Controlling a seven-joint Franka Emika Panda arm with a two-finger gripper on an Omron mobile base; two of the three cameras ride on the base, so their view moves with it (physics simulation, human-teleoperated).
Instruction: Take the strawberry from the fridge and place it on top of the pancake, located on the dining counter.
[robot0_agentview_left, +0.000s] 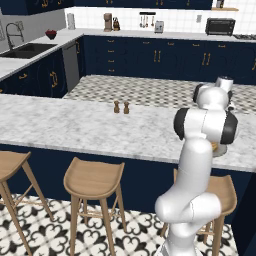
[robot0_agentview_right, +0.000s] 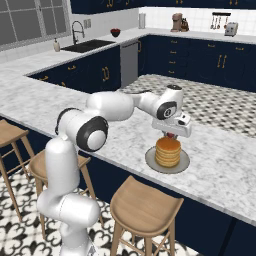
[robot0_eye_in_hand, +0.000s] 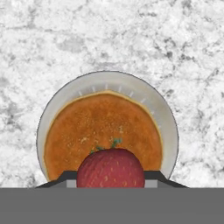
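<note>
Over dining counter (robot0_agentview_right: 220, 170), claw (robot0_eye_in_hand: 110, 177) gripping strawberry (robot0_eye_in_hand: 110, 168)

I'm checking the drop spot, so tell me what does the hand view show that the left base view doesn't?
Hand view: the strawberry clamped in the gripper, hanging over the pancake, and the upper part of the plate rim. Left base view: the stools, two small shakers, the sink and wall counters. Both: the marbled dining counter and part of the plate.

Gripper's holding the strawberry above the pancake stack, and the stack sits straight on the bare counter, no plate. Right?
Not quite. The gripper does hold the strawberry above the pancake, but the stack sits on a round grey plate, not on the bare dining counter. The hand view shows the plate's rim around it.
</note>
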